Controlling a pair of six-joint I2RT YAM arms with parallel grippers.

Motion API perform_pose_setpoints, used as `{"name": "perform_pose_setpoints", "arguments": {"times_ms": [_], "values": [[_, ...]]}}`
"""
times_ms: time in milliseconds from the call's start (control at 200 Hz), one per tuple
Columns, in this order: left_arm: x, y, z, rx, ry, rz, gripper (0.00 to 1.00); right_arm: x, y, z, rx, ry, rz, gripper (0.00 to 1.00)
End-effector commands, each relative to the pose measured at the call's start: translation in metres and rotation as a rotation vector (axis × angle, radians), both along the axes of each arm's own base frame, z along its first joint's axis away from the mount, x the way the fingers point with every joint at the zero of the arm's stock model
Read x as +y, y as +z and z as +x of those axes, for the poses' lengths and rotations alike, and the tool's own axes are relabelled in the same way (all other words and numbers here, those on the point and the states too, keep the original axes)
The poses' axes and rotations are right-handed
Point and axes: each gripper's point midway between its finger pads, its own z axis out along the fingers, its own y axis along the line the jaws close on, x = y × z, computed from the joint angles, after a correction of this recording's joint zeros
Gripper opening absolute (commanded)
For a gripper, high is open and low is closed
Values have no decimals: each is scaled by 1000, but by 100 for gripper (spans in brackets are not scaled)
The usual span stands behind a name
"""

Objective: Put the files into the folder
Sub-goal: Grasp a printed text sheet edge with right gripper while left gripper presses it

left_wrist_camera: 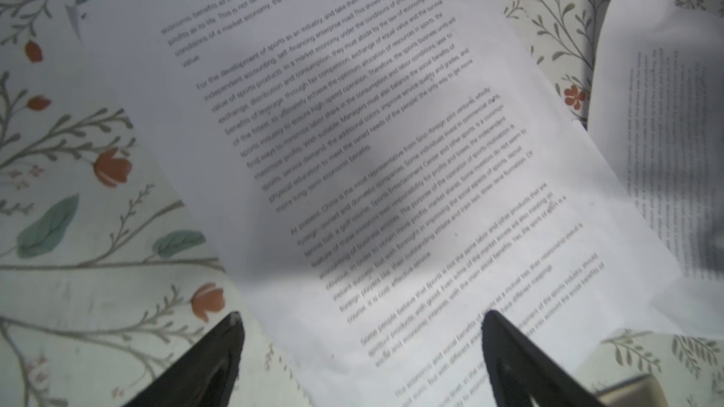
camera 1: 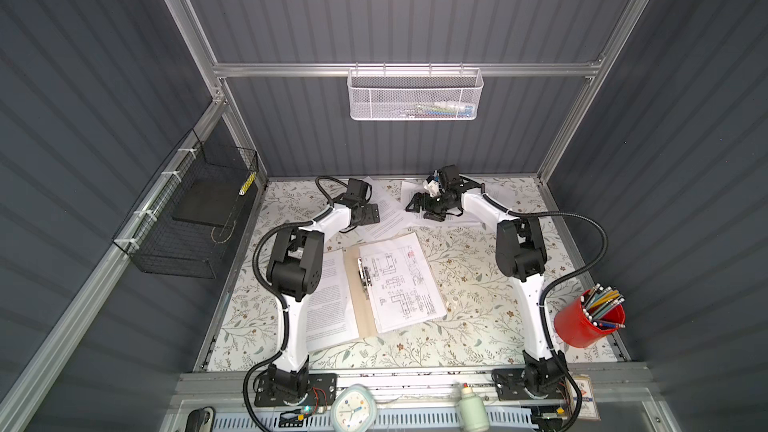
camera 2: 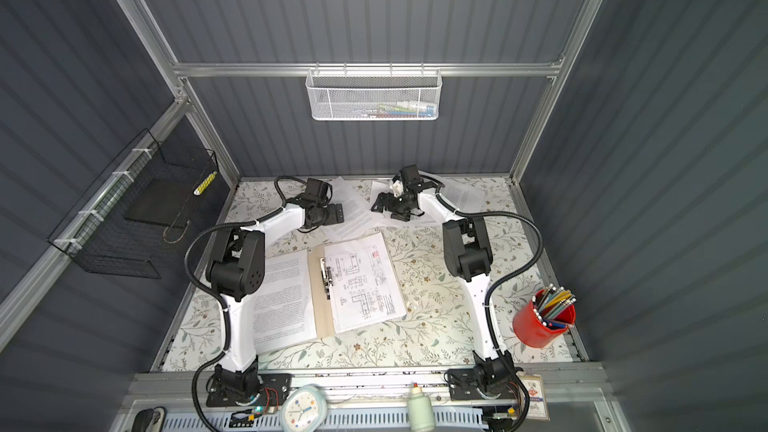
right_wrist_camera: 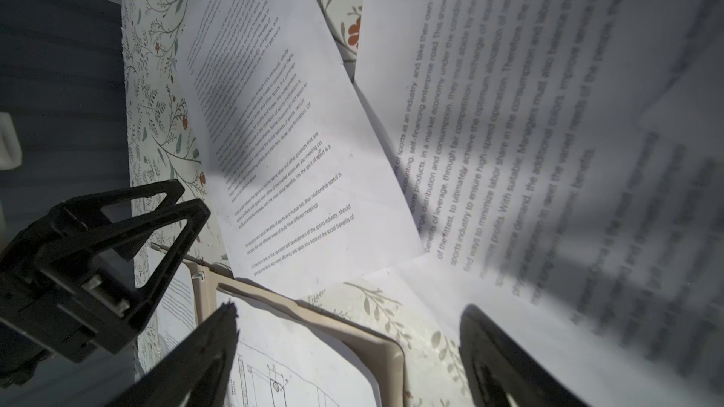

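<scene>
Two claws: my left claw (left_wrist_camera: 360, 317) and my right claw (right_wrist_camera: 350, 313) both stand with fingers wide apart and hold nothing. They are over the far side of the table (camera 1: 469, 313).
Folder: it lies open (camera 1: 360, 309) nearer my arm bases. A drawing sheet (camera 1: 403, 280) is on its right half and a text sheet (camera 1: 330, 301) on its left half.
Loose sheets: several (camera 1: 388, 218) overlap on the cloth just beyond the folder, under and between my claws, and are not yet filed.
Step, as I judge it: lift one loose sheet and carry it to the folder.
Left claw's stance: one finger is over bare cloth and the other over paper, so I straddle the sheet's edge. I cannot tell whether I touch it.
Doing it well: I press the paper-side finger down lightly and close slowly, so the thin sheet buckles up into the pinch. I take it near a corner and lift gently.
Right claw's help: I could pin the neighbouring sheet so that only one comes away.
Risk: the sheets overlap, so two may drag together, or the floppy paper may slip or crease.
</scene>
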Motion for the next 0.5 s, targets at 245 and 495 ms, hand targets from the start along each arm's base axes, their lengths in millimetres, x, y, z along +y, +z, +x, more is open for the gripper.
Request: {"name": "perform_pose_setpoints", "arguments": {"times_ms": [245, 495], "values": [[-14, -20, 28, 23, -150, 43, 96, -2, -7, 9, 20, -25, 55, 88], [-31, -44, 23, 79, -243, 7, 96, -8, -19, 12, 43, -38, 61, 88]]}}
